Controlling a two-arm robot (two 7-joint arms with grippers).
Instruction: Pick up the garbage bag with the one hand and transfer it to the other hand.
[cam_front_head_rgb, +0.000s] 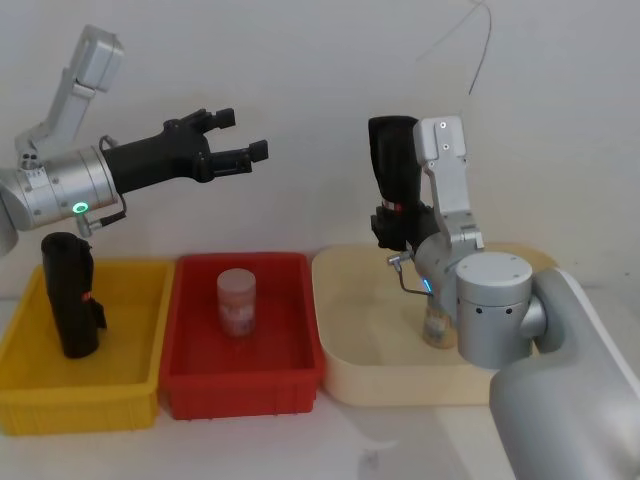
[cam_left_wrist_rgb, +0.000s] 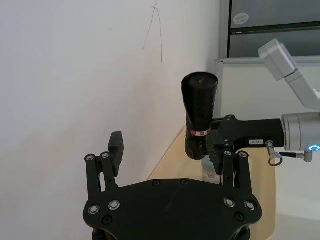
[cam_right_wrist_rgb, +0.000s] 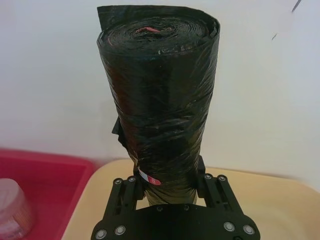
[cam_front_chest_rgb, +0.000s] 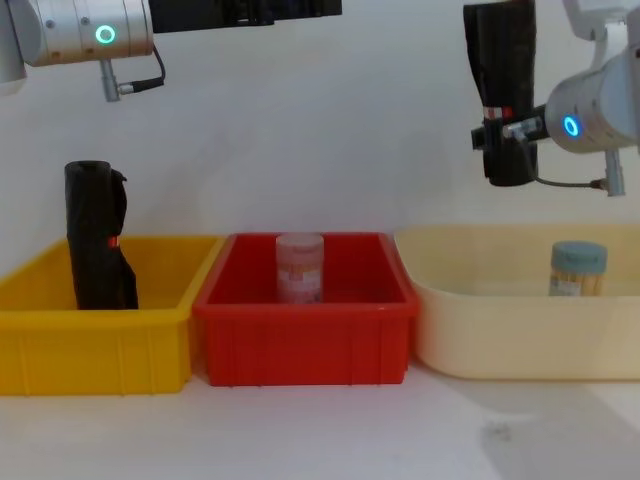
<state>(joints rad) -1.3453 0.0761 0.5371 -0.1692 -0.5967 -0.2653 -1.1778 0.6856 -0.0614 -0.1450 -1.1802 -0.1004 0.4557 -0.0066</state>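
One roll, the garbage bag (cam_front_head_rgb: 393, 165), stands upright, clamped low by the right gripper (cam_front_head_rgb: 392, 228). Left gripper (cam_front_head_rgb: 235, 138) hangs wide open, empty, well apart. It is holding still.

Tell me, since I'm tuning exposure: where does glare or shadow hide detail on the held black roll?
Right wrist view: the garbage bag shows sheen and clear wrinkles above the right gripper. Head view: it is a near-featureless dark shape. Chest view: likewise, only its label stands out.

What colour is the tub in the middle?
Red. The middle tub shows best in the chest view.
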